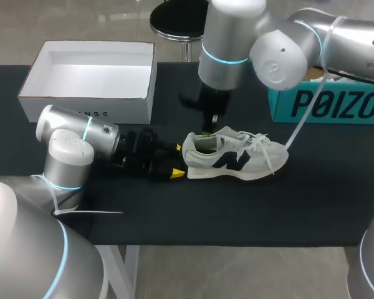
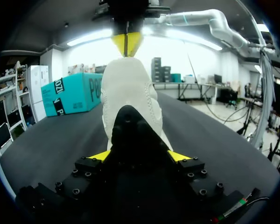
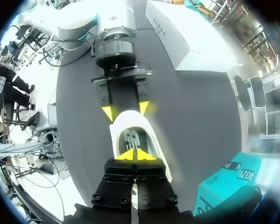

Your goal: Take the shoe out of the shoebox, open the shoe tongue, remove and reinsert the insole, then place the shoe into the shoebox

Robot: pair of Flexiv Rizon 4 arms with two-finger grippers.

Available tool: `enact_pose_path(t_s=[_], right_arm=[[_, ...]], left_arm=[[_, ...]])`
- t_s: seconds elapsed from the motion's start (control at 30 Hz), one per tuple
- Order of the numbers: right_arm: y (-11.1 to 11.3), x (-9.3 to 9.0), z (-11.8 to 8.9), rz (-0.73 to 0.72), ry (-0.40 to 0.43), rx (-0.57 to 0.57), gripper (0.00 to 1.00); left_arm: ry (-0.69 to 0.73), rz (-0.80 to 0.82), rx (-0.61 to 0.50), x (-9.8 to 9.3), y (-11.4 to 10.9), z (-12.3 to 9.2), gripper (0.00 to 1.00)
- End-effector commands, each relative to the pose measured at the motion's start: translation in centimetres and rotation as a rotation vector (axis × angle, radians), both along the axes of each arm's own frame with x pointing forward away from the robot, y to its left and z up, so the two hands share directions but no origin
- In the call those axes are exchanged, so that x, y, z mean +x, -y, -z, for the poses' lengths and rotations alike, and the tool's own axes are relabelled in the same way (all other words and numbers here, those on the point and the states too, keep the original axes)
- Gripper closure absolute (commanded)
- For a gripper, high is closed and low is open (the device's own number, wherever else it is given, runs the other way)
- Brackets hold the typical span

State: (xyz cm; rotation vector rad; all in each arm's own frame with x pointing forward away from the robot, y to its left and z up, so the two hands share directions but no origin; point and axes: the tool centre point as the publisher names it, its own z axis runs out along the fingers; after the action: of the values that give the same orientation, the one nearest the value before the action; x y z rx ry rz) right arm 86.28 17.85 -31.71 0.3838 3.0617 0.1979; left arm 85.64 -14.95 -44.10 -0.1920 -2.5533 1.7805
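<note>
**Fingertips [image 1: 173,174] clamp the heel while a second pair meets over the opening**

Standing by the table, you see the left gripper [image 1: 176,161] with its yellow tips on either side of the heel of the shoe [image 1: 237,156], pressing it from both sides. The left wrist view shows the same: the heel fills the space between the two fingers [image 2: 179,156]. The right gripper [image 1: 207,132] comes straight down onto the shoe's opening with its tips pressed together. From the pictures you cannot tell whether the edge of the tongue [image 2: 127,70] is caught between them. Just behind those tips, the right wrist view shows the insole [image 3: 132,138] lying inside the shoe.

The shoe stands upright on its sole, a little right of the frame's middle. Its long axis runs left to right across the frame, with the heel at the left and the toe at the right. The laces [image 1: 262,149] trail loosely over the forefoot.

Moving outward, the left arm [image 1: 81,134] lies low along the table [image 1: 237,212], in line with the shoe's length. The right arm [image 1: 287,50] drops in from the upper right. The white shoebox [image 1: 87,107] sits open in the upper left of the frame, well apart from the shoe, with a stretch of dark table between them. A teal box [image 1: 324,103] stands at the right edge, near the toe but not touching it. Below the shoe, a broad strip of dark surface runs to the table's near edge.
</note>
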Motion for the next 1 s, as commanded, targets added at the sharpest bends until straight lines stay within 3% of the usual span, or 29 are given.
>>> enact_pose_path(t_s=[0.03, 0.6, 1.0], right_arm=[[-0.2, 0.2, 1.4, 0.004, -0.024, 0.004, 1.0], [0.5, -0.2, 3.4, 0.008, -0.07, -0.014, 1.0], [3.3, -0.8, 3.3, 0.067, -0.07, -0.048, 1.0]], left_arm=[[-0.001, 0.001, 0.002, 0.1, 0.2, 0.2, 1.0], [-0.001, 0.001, 0.002, 0.1, 0.2, 0.2, 1.0], [-0.001, 0.001, 0.002, 0.1, 0.2, 0.2, 1.0]])
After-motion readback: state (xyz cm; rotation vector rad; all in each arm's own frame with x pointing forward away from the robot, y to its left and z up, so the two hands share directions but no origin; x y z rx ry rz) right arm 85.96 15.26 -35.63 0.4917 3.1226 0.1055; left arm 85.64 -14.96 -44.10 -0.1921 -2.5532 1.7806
